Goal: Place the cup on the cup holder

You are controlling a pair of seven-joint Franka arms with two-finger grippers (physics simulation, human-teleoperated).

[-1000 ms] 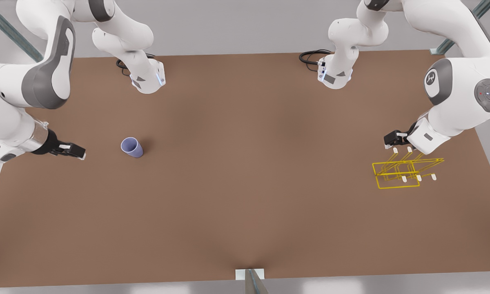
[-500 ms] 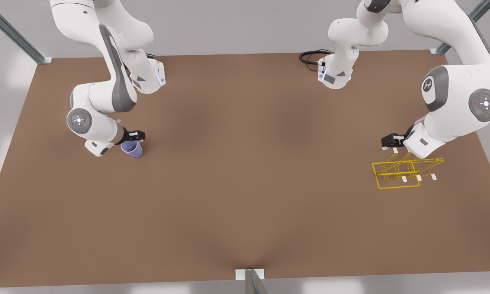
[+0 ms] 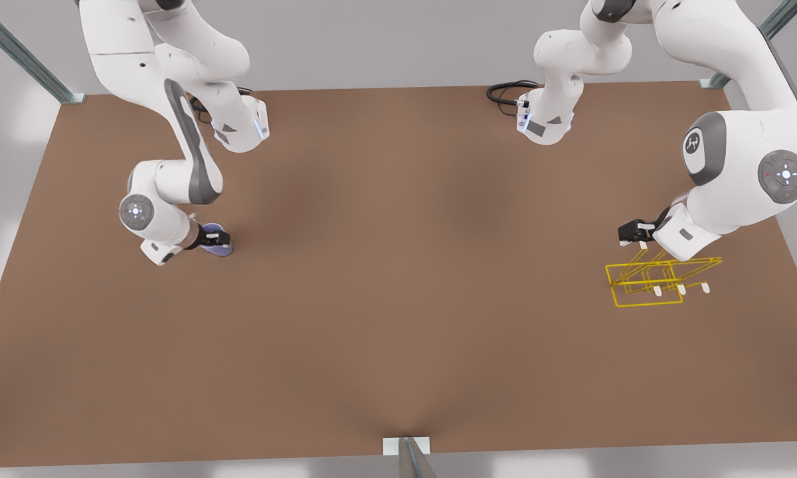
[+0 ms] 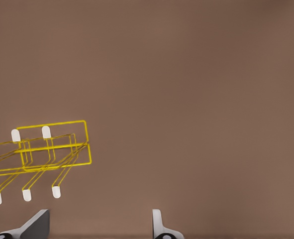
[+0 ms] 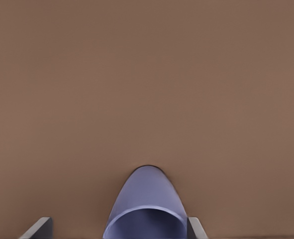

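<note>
A brown bench [image 3: 398, 318] spans the scene; a black cable [image 3: 505, 89] coils at its far edge.

The cup [image 5: 146, 206], between the right claw [image 5: 118, 230] fingers, is showing a smooth, matt, plastic-looking lavender-blue surface. The cup holder [image 4: 42, 154], just beside the left claw [image 4: 99, 226], is appearing as thin glossy yellow wire with white tips. The bench [image 3: 398, 279] is presenting a matt brown finish.
</note>
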